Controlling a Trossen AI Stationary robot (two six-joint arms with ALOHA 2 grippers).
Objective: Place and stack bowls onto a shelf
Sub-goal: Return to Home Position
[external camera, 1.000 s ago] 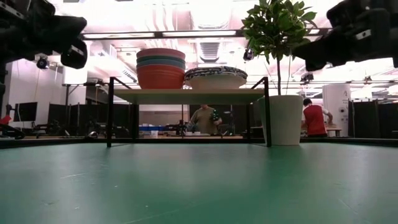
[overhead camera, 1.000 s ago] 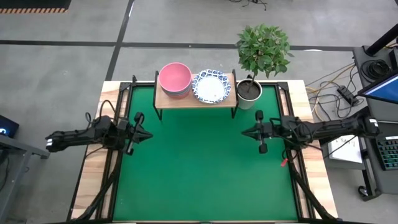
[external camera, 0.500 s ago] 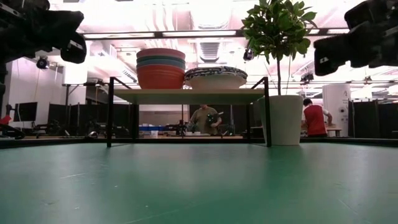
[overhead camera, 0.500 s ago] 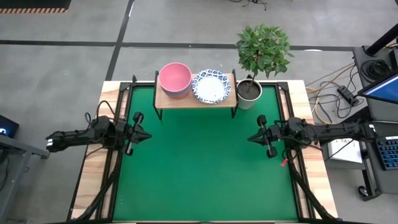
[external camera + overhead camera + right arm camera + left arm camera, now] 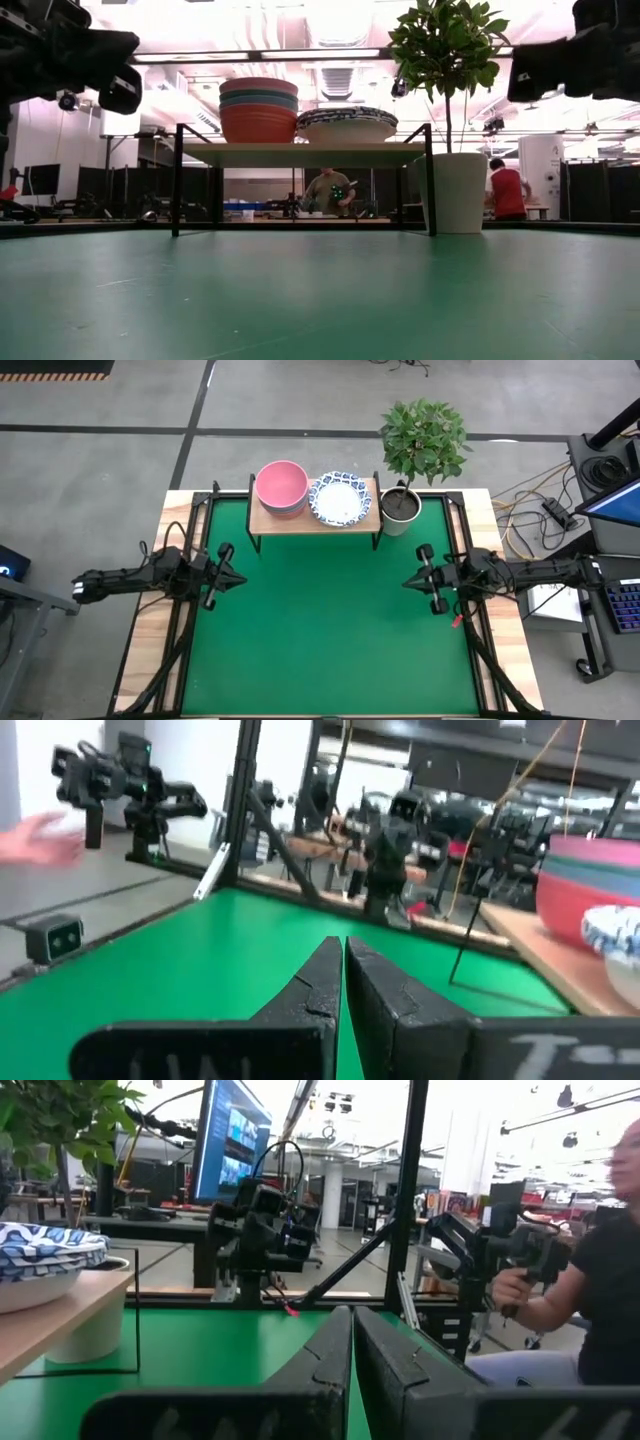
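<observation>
The shelf (image 5: 313,520) stands at the table's far edge on thin black legs. A stack of plain bowls (image 5: 281,486), pink on top, sits on its left half; in the low view the stack (image 5: 259,110) shows pink, teal and red. White bowls with blue patterned rims (image 5: 339,498) are stacked on its right half (image 5: 346,124). My left gripper (image 5: 236,577) hovers shut by the table's left edge. My right gripper (image 5: 408,581) hovers shut by the right edge. Both are above the mat, touching nothing.
A white plant pot (image 5: 401,510) with a leafy plant (image 5: 424,438) stands right of the shelf. The green mat (image 5: 325,630) stretches between the arms. People (image 5: 330,192) show in the room behind the table.
My right gripper has drawn back toward the table's right edge and slightly toward its near edge, and has risen in the low view. The bowls and shelf have stayed put.
</observation>
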